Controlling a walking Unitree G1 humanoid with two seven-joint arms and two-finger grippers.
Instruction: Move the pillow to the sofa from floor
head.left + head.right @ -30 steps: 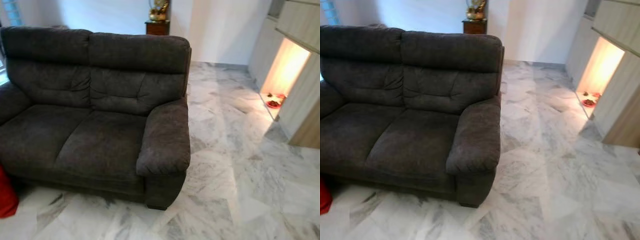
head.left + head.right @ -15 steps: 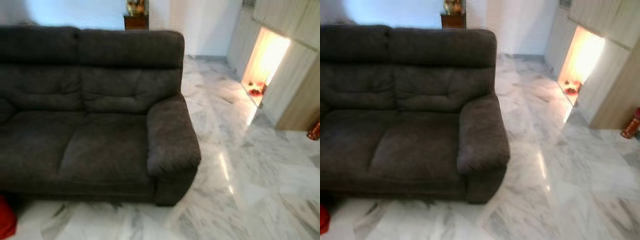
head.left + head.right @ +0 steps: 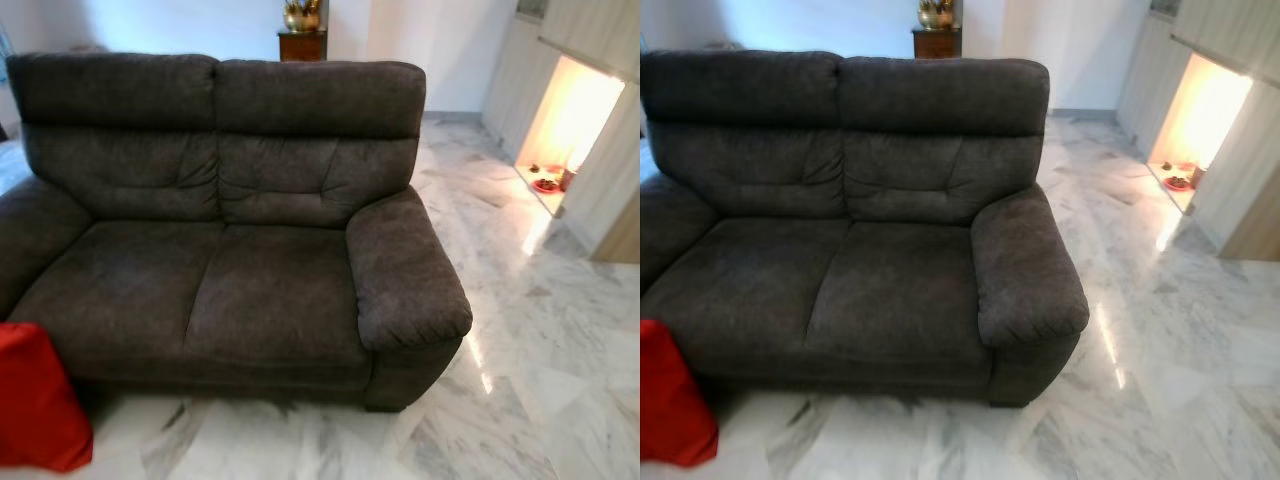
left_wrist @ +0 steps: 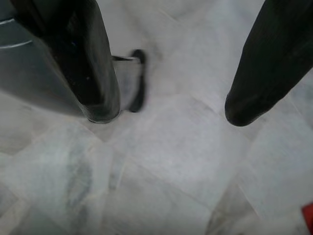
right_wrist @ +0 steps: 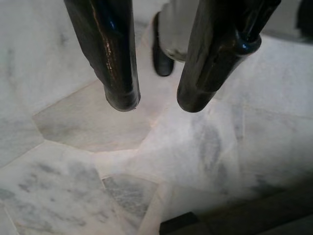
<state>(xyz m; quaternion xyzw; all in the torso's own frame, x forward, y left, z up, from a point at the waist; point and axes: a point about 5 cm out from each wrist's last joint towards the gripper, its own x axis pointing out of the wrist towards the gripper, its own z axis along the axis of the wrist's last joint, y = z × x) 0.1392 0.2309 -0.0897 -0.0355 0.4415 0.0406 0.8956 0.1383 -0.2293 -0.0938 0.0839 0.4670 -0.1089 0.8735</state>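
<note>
View swung left: more of red pillow (image 3: 35, 400) shows beside sofa (image 3: 240, 230).

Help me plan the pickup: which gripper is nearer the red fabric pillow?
Left. The left gripper hangs by the red fabric pillow, its edge in view; the right gripper hangs over marble floor.

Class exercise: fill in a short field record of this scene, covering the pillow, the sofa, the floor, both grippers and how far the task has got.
pillow: red pillow, on the floor at the sofa's front corner on the robot's left, cut by the frame edge
sofa: dark grey two-seater sofa, seat cushions bare
floor: pale marble floor, glossy
left gripper: left gripper, open, hanging over the floor, holding nothing
right gripper: right gripper, open with a narrow gap, over the floor, holding nothing
task status: pillow not yet picked up
</note>
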